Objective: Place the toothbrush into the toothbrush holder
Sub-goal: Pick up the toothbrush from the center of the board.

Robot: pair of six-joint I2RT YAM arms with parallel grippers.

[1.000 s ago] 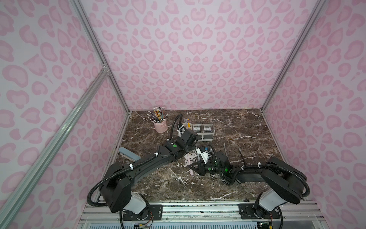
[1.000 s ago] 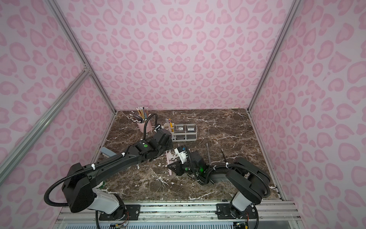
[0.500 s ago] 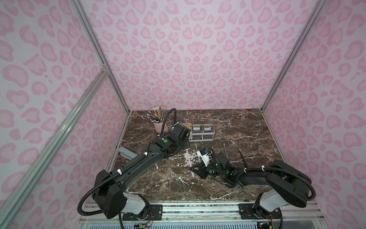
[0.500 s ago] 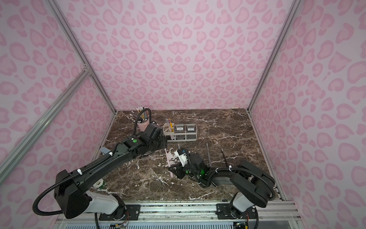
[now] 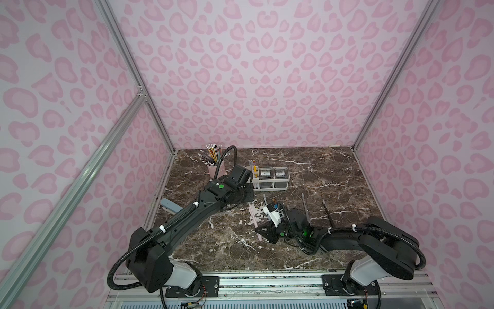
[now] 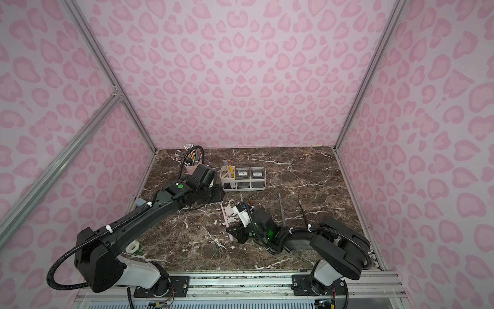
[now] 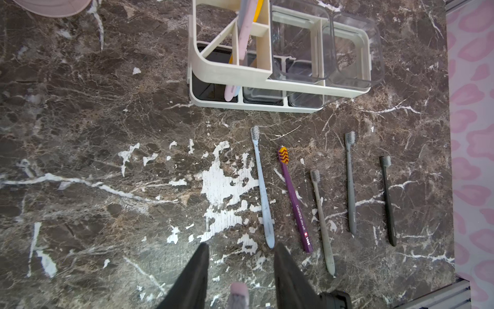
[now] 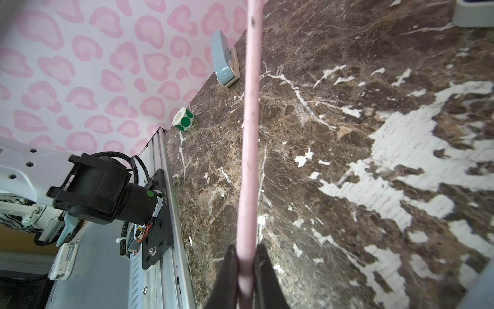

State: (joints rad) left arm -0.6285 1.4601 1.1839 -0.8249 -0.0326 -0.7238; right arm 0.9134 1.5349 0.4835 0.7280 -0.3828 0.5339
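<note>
– Toothbrush (image 8: 250, 133) pinched tight in the right gripper (image 8: 246, 250)! Pink shaft clamped near one end, the rest poking out ahead of the jaws, over the middle of the surface (image 5: 320, 187).
– And the toothbrush holder (image 7: 227, 73)?
– Well apart from that grip, toward the far edge, about midway across. The left gripper (image 7: 240, 244) hangs near it, jaws partly apart. A blurred pinkish blob sits between them with a gap on either side, and I can't tell what it is.
– Give me the count!
– One holder, with two clear cups (image 7: 296, 42) in it and at least two handles standing in its slotted end. Five brushes lie in a row on its near side: light blue (image 7: 263, 192), purple (image 7: 295, 200), grey-green (image 7: 322, 222), grey (image 7: 350, 187), black (image 7: 389, 203). One pink cup of pencils (image 5: 215, 170) near the far left corner.
</note>
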